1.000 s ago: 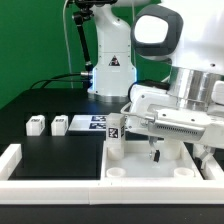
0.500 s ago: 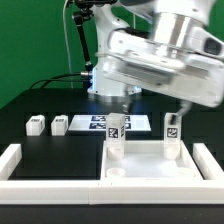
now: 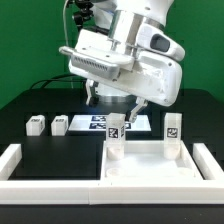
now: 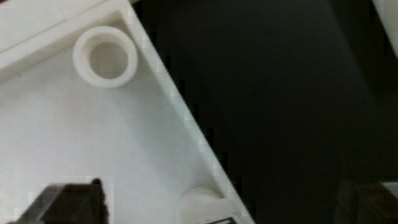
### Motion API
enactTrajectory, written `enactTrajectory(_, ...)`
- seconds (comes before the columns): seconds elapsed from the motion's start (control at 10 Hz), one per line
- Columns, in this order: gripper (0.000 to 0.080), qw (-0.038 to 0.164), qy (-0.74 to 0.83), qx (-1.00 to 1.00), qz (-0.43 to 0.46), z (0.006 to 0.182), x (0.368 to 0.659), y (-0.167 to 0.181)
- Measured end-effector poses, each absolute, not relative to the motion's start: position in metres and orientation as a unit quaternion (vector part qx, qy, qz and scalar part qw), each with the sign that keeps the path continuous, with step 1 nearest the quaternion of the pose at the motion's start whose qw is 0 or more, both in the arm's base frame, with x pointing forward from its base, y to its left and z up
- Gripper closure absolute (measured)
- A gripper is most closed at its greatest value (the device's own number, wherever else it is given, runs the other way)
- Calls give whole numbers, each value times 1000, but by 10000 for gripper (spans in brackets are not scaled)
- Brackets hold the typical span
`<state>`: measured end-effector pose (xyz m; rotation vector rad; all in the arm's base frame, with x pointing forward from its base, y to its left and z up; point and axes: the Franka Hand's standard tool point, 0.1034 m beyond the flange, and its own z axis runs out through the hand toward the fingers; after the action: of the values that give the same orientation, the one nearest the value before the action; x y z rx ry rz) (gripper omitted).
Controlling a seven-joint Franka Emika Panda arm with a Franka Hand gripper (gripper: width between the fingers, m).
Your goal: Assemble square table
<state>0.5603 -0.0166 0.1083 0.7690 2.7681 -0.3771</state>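
While the outer loose leg [image 3: 37,125] and the inner loose leg [image 3: 60,125] lie on the table [image 3: 60,155] toward the exterior view's left of my gripper [image 3: 115,103], which hangs wide open above the slab [image 3: 150,165] and its two standing legs [image 3: 116,137], I cannot read the loose pair's long axis, and the wrist view misses them.

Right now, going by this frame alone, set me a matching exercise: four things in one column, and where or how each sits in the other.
Things
1. pincer
2. leg furthest to the exterior view's left
3. leg furthest to the exterior view's right
4. marker board

Places or states
A. flat on the black table, behind the square slab
B. open, holding nothing, above the table
C. standing upright on a far corner of the slab
D. resting on the table, off the slab

Pairs: 1-B, 2-D, 3-C, 4-A
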Motion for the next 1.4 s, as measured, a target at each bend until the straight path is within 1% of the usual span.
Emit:
enactTrajectory(0.3, 151, 134, 917, 358, -116, 108, 560, -16)
enactTrajectory(0.4, 151, 134, 905, 387, -111, 108, 559, -19)
enactTrajectory(0.5, 151, 129, 884, 438, -104, 109, 556, -31)
enactTrajectory(0.6, 151, 125, 864, 477, -104, 108, 546, -44)
enactTrajectory(0.9, 151, 105, 806, 571, -112, 103, 508, -88)
enactTrajectory(1.0, 151, 102, 779, 609, -109, 109, 501, -112)
enactTrajectory(1.1, 151, 103, 747, 648, -109, 109, 494, -123)
enactTrajectory(1.4, 151, 109, 682, 716, -99, 107, 494, -120)
